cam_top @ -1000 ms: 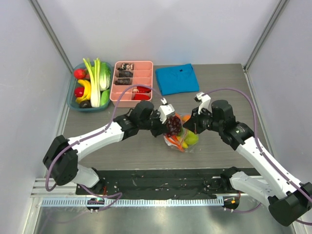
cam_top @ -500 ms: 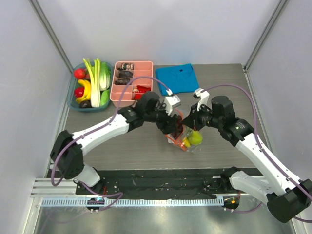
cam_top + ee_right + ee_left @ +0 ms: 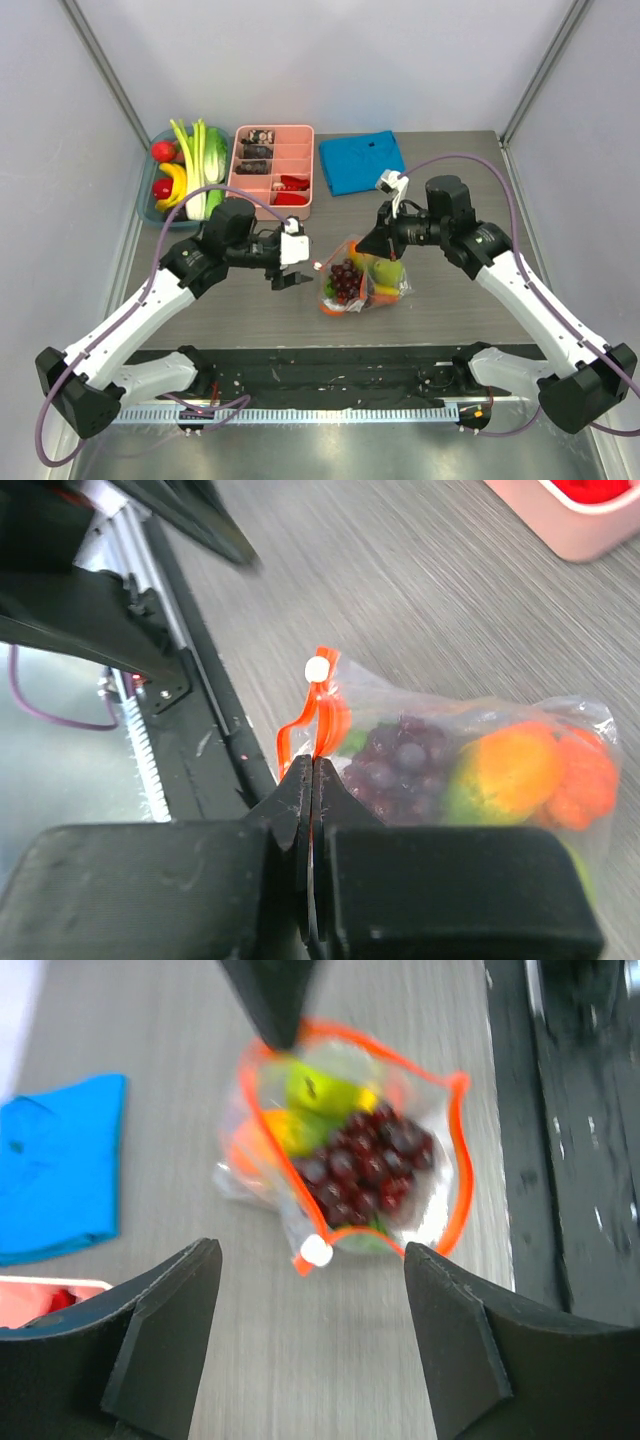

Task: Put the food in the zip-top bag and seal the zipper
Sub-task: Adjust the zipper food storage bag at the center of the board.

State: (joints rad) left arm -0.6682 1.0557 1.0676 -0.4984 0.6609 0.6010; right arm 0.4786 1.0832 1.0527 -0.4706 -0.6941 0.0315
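The zip-top bag (image 3: 362, 282) lies mid-table with its mouth gaping toward the left wrist camera. Inside it are the purple grape bunch (image 3: 365, 1165), a green pear (image 3: 310, 1090) and orange pieces (image 3: 505, 765). The orange zipper (image 3: 460, 1160) rings the mouth, with its white slider (image 3: 316, 1251) at the near end. My right gripper (image 3: 374, 246) is shut on the zipper strip (image 3: 322, 725), holding that edge up. My left gripper (image 3: 292, 268) hangs open and empty just left of the bag, clear of it. More food (image 3: 188, 170) sits in the teal basket.
The teal basket (image 3: 180, 224) stands at the back left, with a pink compartment tray (image 3: 268, 210) beside it. A folded blue cloth (image 3: 362, 162) lies at the back centre. A black rail (image 3: 320, 365) runs along the near table edge.
My left gripper has opened, left the grape bunch in the bag and drawn back to the left. The right gripper has kept its hold on the bag's edge.
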